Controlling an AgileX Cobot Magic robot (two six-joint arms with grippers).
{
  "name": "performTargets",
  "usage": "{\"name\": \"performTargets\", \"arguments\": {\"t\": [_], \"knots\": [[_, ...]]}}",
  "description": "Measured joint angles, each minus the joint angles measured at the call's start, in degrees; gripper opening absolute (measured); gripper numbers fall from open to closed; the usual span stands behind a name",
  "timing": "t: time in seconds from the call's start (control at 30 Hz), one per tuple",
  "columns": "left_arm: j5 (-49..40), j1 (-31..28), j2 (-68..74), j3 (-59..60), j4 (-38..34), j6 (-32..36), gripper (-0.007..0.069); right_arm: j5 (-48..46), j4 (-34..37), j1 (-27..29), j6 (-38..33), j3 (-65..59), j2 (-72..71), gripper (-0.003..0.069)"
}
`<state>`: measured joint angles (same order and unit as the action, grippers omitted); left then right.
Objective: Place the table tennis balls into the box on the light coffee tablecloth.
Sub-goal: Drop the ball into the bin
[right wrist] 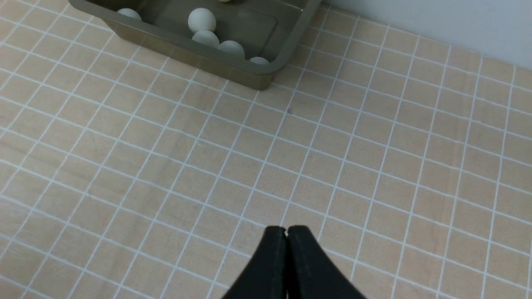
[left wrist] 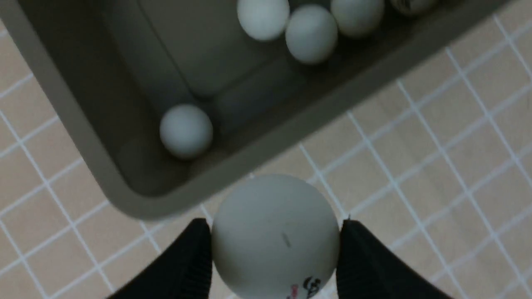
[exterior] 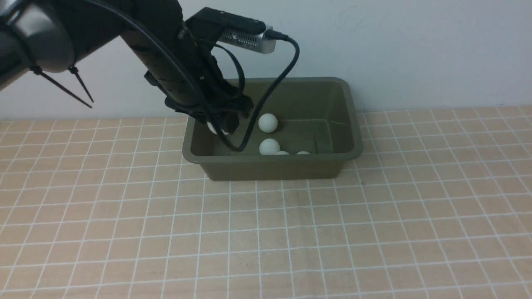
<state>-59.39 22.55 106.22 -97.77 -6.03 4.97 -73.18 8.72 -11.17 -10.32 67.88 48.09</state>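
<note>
Stretching wide under a plain pale wall, light coffee tablecloth [exterior: 291, 232], white grid lines running off to every edge. Sitting toward the far edge of the cloth, near the wall, the box [exterior: 332, 164], olive-green and already collecting table tennis balls [exterior: 267, 123]: one in the middle of the floor, more bunched along the near wall, another tucked into the left near corner in the left wrist view [left wrist: 185, 131].

Hovering at the box's left end, left gripper [exterior: 222, 124], carrying a ball [left wrist: 274, 236]. Looking, from the wrist camera, as though that ball is hanging over the rim or just outside it, though hard to say from this angle. So, worth nudging further over the open floor before letting go, aiming for the bare patch, keeping low so the light ball is not bouncing back out over the flared rim. Opening gently, then lifting straight up clear of the wall.

Jaws now: left pair spread about a ball's width, black pads [left wrist: 187, 265] pressing both sides of the logo-marked ball, gripping it. Right gripper [right wrist: 286, 232] hanging over bare cloth well away from the box, tips pinched tight together, carrying nothing.
</note>
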Motion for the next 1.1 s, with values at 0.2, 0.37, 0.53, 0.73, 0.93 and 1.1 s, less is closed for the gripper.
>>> {"name": "performTargets", "arguments": {"t": [0.2, 0.37, 0.53, 0.73, 0.93, 1.1], "knots": [[6.6, 0.0, 10.5, -3.2, 0.3, -2.7, 0.0311, 0.0, 0.2, 0.0, 0.0, 0.0, 0.0, -0.0019], [6.6, -0.7, 16.9, -10.9, -0.2, -2.9, 0.0311, 0.0, 0.2, 0.0, 0.0, 0.0, 0.0, -0.0019], [6.0, -1.3, 20.0, -15.5, -1.1, -2.9, 0.0311, 0.0, 0.2, 0.0, 0.0, 0.0, 0.0, -0.0019], [4.0, -1.6, 22.3, -16.8, -1.2, -2.9, 0.0388, 0.0, 0.2, 0.0, 0.0, 0.0, 0.0, -0.0019], [-0.2, -1.6, 22.5, -19.2, 1.0, -3.0, 0.0449, 0.0, 0.2, 0.0, 0.0, 0.0, 0.0, -0.0019], [-9.7, -1.6, 21.5, -27.5, 5.6, -3.0, 0.0346, 0.4, 0.2, 0.0, -0.6, 0.0, 0.0, -0.0019]]}}
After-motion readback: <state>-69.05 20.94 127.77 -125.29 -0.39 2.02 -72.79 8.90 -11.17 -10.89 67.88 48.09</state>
